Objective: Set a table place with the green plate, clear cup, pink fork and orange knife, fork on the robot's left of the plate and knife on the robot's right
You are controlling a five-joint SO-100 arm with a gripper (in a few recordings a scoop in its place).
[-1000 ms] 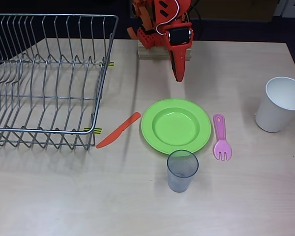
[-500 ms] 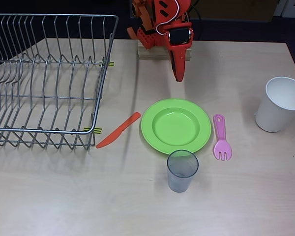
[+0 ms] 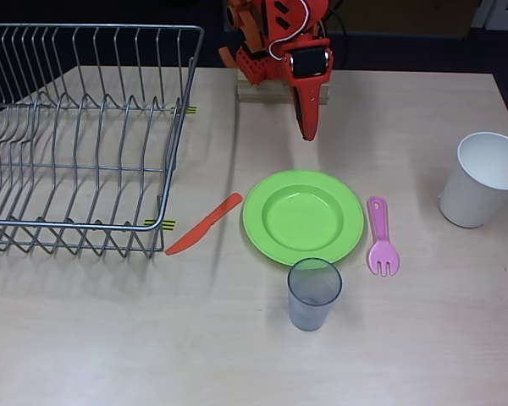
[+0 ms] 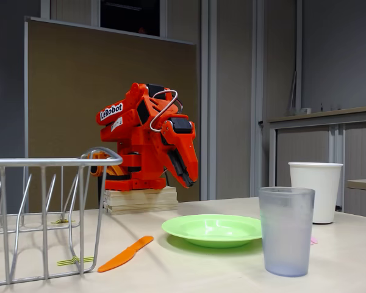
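Nearest, in the overhead view, we saw the clear cup (image 3: 314, 293) just below the green plate (image 3: 303, 216). The orange knife (image 3: 204, 224) lay left of the plate, the pink fork (image 3: 381, 237) right. Farther back the gripper (image 3: 306, 128) hung above the table, its jaws together, holding nothing.

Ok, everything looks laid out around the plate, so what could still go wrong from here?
1. The orange knife lies tilted, its tip near the wire dish rack; nudging it straight could jam it under the rack.
2. The clear cup stands right at the green plate rim, so it may tip if the claw reaches past.
3. The white paper cup beside the pink fork could be clipped.
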